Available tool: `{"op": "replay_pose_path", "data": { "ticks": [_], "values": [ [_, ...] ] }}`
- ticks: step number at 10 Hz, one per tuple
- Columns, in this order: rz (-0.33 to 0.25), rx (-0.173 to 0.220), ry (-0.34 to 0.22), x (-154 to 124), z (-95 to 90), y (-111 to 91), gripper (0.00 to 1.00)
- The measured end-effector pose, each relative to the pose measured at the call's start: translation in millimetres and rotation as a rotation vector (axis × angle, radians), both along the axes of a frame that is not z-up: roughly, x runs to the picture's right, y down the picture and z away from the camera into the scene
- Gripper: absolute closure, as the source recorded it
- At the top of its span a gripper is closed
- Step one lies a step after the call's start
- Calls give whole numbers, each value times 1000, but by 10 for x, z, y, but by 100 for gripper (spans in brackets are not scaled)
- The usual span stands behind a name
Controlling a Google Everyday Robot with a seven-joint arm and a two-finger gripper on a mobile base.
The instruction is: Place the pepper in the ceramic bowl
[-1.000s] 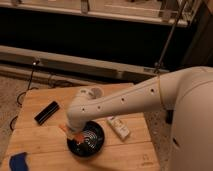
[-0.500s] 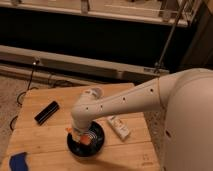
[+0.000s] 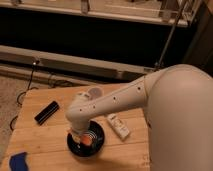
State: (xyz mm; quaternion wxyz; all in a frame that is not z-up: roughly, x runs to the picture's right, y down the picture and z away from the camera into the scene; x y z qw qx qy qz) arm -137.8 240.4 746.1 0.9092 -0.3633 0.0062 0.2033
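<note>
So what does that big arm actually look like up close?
The arm is a thick, smooth, off-white shell, bulging and rounded near the camera and tapering towards the bowl. A row of small dark dots runs along its side. No cables show. The gripper, over the bowl, is mostly hidden behind the rounded wrist.

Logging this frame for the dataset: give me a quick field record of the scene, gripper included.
surface: wooden table
gripper: low over the ceramic bowl, arm reaching in from the right
pepper: orange, at the gripper, over the bowl's inside
black rectangular object: left of the bowl
white rectangular object: right of the bowl
translucent cup: behind the arm
blue cloth: front-left corner
</note>
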Motion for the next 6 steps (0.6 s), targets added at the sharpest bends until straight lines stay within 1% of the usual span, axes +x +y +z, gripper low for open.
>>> {"op": "replay_pose_path", "data": {
  "ticks": [2, 3, 4, 6],
  "values": [
    [10, 5, 13, 35, 48, 37, 20],
    [30, 18, 9, 38, 77, 34, 20],
    [36, 28, 7, 41, 80, 18, 20],
    [55, 60, 0, 34, 54, -54, 20]
  ]
}}
